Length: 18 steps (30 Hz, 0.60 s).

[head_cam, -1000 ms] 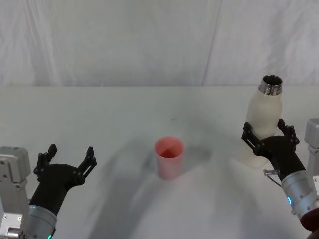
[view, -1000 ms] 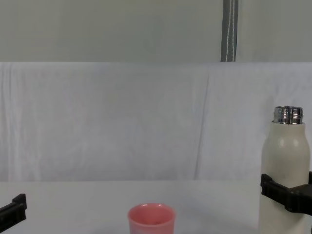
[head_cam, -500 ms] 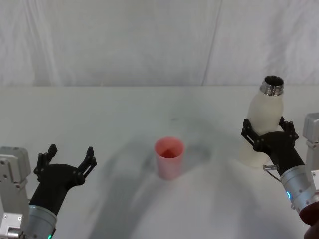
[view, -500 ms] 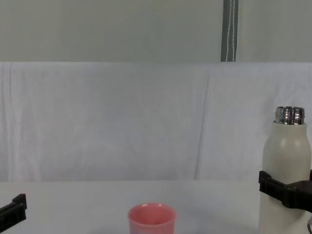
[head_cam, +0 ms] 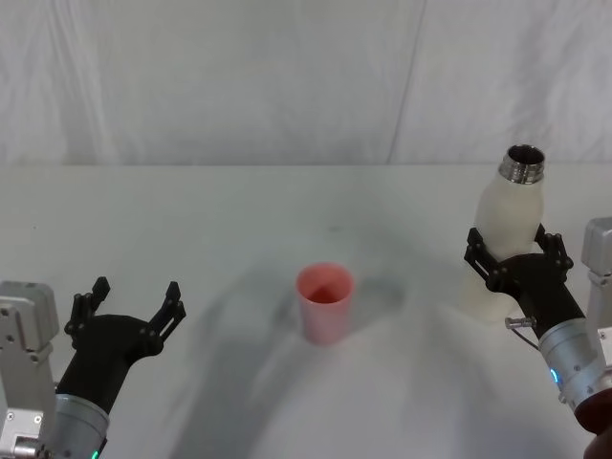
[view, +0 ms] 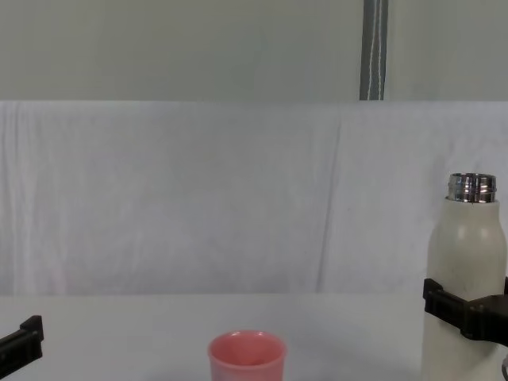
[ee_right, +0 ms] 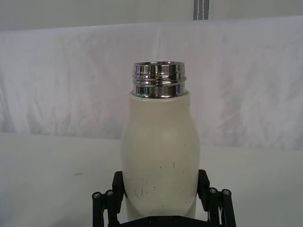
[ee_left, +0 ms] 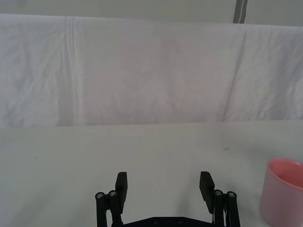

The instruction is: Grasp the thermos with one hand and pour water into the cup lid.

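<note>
I'm seeing the right gripper [head_cam: 517, 259] clamping the thermos [head_cam: 504, 234], fingers pinching its lower body; it's standing upright at the right side of the table [head_cam: 239, 210]. Cup [head_cam: 324, 303] is sitting mid-table, well apart from the thermos. Left gripper [head_cam: 131, 302] is idling low left, fingers spread.

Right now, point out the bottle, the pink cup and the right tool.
bottle [ee_right: 160, 156], right wrist view, cream body.
pink cup [head_cam: 325, 308], head view, outer wall.
right tool [head_cam: 516, 251], head view, between its fingertips.
</note>
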Each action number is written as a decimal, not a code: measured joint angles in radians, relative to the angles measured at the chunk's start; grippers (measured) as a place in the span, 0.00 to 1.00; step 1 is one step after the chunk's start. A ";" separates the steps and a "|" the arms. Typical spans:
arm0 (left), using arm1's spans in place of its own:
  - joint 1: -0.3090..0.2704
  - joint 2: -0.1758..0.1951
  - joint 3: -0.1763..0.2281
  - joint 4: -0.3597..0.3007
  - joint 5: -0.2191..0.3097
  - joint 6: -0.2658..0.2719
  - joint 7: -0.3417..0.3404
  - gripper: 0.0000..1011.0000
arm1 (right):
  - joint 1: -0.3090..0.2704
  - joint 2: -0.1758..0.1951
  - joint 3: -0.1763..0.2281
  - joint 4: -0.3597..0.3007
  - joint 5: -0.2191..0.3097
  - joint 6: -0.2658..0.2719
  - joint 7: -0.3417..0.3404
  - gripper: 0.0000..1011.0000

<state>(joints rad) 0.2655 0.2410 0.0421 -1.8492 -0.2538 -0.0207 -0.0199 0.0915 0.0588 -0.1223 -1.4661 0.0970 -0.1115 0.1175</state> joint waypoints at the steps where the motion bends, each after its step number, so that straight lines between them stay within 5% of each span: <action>1: 0.000 0.000 0.000 0.000 0.000 0.000 0.000 0.99 | 0.000 0.000 0.000 0.000 0.000 0.000 0.000 0.94; 18: 0.000 0.000 0.000 0.000 0.000 0.000 0.000 0.99 | -0.043 0.028 -0.008 -0.096 -0.046 0.015 -0.006 0.94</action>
<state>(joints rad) 0.2655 0.2410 0.0421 -1.8492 -0.2539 -0.0208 -0.0199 0.0490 0.0871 -0.1303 -1.5625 0.0514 -0.0963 0.1120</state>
